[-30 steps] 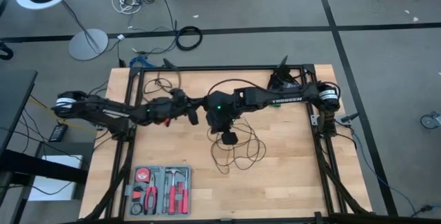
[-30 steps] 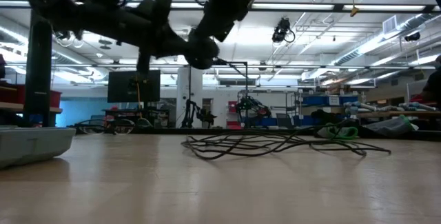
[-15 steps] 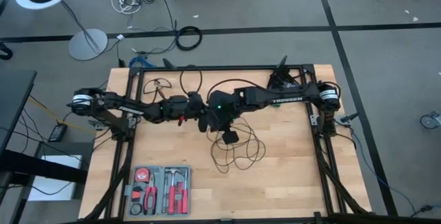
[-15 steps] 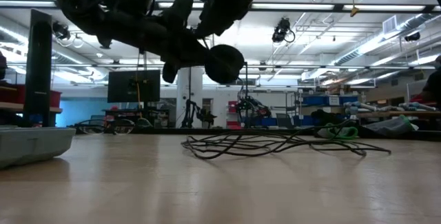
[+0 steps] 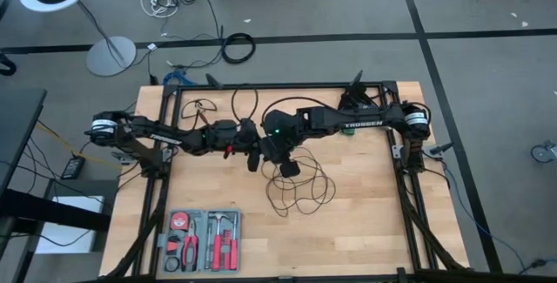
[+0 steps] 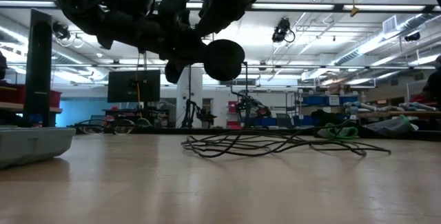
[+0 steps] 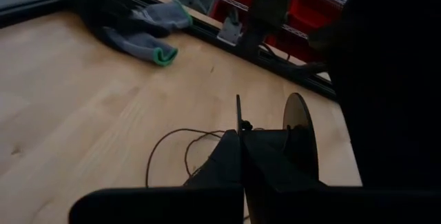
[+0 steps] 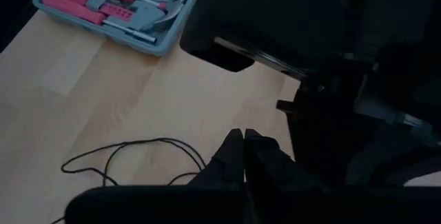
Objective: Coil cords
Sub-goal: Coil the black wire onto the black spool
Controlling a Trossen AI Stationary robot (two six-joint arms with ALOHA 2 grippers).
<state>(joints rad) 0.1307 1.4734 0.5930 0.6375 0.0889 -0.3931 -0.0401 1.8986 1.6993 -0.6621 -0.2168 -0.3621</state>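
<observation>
**Two tools meeting above a loose cord**

The thin black cord (image 5: pixel 300 187) is lying in a slack tangle of loops on the wooden worktop (image 5: pixel 365 222), near its middle; in the low view it is sprawling flat and uncoiled. A round black disc (image 6: pixel 224 60), possibly the cord's puck end, is hanging in the air between the arms, though what is carrying it cannot be told.

The left tool (image 5: pixel 252 154) and the right tool (image 5: pixel 280 154) are hovering close together above the worktop, just beside the far left edge of the tangle. Both are pinched fully together: each wrist view is showing its two dark fingers (image 7: pixel 238 158) meeting with no gap. Whether a strand is trapped between either pair cannot be made out.

To coil well, one tool probably needs to be anchoring an end while the other is sweeping even loops of matching size, keeping light tension so the thin cord is not kinking or snagging on itself. Lifting clear of the pile before each turn should stop loops dragging. A grey glove (image 7: pixel 141 34) and a tool kit (image 5: pixel 203 239) are lying well apart from the work.
</observation>
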